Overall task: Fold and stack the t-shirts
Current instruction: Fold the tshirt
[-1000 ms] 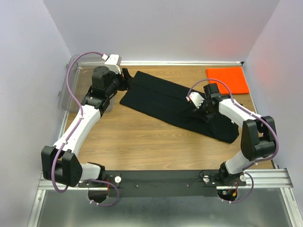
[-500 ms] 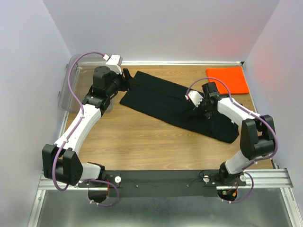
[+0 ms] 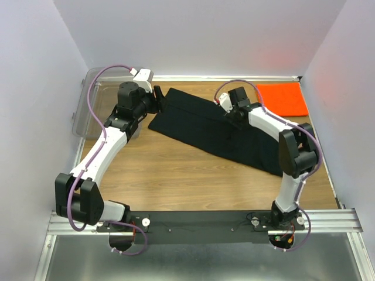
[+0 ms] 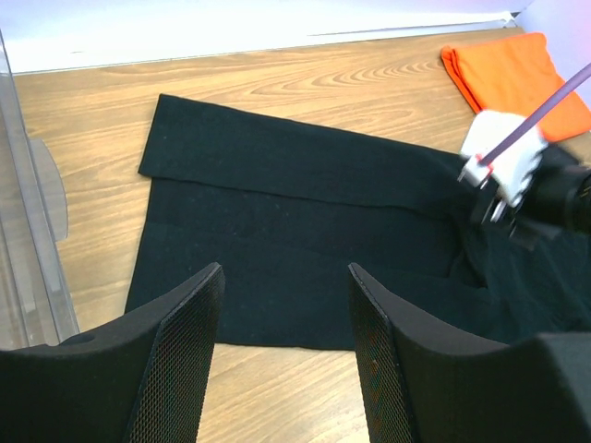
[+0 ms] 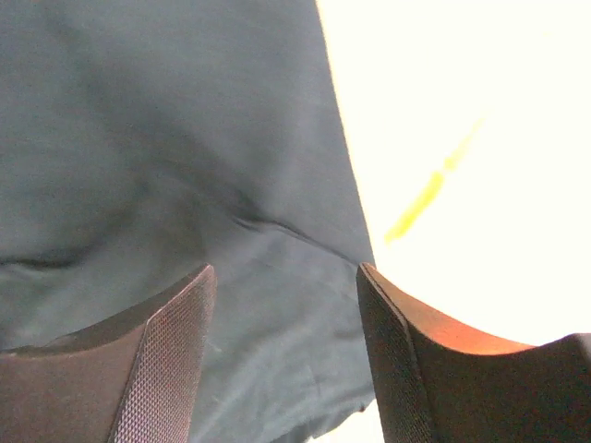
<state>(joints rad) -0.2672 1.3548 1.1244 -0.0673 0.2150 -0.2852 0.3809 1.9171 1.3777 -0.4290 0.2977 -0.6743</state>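
The black t-shirt (image 3: 217, 129) lies folded into a long strip running diagonally across the table; it also fills the left wrist view (image 4: 305, 212) and the right wrist view (image 5: 166, 138). The orange t-shirt (image 3: 282, 98) lies folded flat at the far right corner, also seen in the left wrist view (image 4: 506, 72). My left gripper (image 3: 158, 99) is open and empty just off the black shirt's far left end (image 4: 284, 272). My right gripper (image 3: 234, 115) is open and empty, low over the black shirt's far edge near its middle (image 5: 282, 277).
A clear plastic bin (image 3: 88, 105) stands at the far left beside my left arm; its wall shows in the left wrist view (image 4: 28, 231). White walls close in the table on the left, back and right. Bare wood (image 3: 176, 170) lies in front of the black shirt.
My right gripper has moved from over the black shirt's right part toward the far left, to its far edge near the middle. My left arm has barely shifted.
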